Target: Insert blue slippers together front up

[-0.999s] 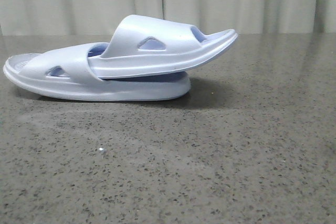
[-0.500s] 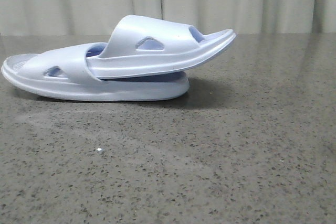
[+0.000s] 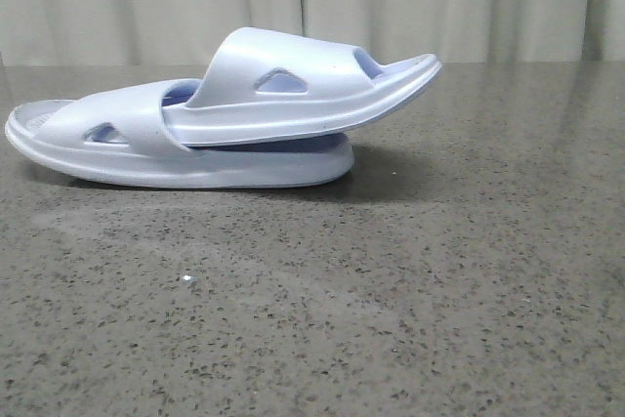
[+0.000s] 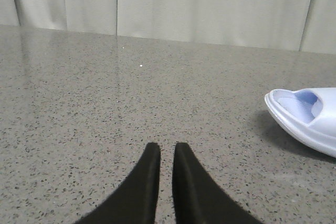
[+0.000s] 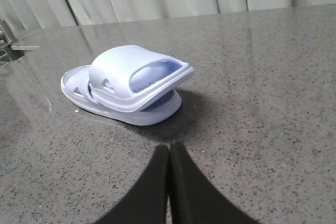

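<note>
Nested blue slippers [image 5: 126,85] well ahead of the right claw [image 5: 169,148], apart.

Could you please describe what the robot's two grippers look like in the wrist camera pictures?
The left gripper and right gripper each show two plain black fingers, smooth and matte, broad at the base and curving to narrow tips. No cables, markings or pads are visible on either.

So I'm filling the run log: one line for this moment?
slippers: upper slipper tucked under lower slipper strap | left fingers nearly closed, empty | right fingers closed, empty
</note>
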{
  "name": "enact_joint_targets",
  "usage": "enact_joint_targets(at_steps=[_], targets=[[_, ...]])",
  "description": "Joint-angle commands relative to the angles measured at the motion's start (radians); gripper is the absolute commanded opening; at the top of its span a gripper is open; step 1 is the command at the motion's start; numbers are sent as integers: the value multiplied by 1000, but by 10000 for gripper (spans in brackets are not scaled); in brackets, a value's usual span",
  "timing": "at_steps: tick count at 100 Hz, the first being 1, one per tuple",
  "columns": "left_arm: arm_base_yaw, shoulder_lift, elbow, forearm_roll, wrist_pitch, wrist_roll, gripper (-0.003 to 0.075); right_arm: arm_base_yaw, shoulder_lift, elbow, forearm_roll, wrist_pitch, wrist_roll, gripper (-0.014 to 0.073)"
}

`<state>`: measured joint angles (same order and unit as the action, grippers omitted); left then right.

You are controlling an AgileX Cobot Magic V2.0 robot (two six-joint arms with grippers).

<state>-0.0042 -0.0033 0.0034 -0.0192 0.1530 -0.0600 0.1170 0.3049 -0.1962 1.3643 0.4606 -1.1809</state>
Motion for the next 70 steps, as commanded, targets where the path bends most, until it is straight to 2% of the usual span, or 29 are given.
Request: enact_joint_targets(at_steps=[1,41,49,56,61,66,70], targets=[[0,-31,8,-1,-71,-8,15,3,4,-26,32,-6,-14,-79],[0,-31,8,-1,-71,-8,15,3,4,-26,32,-10,-14,-79],[0,-31,8,-1,-71,-8,15,3,4,-26,-7,-100,-14,-79],[0,-31,8,-1,-71,-8,15,3,4,-26,-136,-182,72,-79],[0,-31,8,-1,-71,-8,15,3,4,-23,-312,-249,253,-79],[0,-31,8,-1,-71,-8,15,3,4,-15,-540,-304,509,-79],[0,-31,8,-1,-71,-8,15,3,4,-5,-747,-339,663,-79]])
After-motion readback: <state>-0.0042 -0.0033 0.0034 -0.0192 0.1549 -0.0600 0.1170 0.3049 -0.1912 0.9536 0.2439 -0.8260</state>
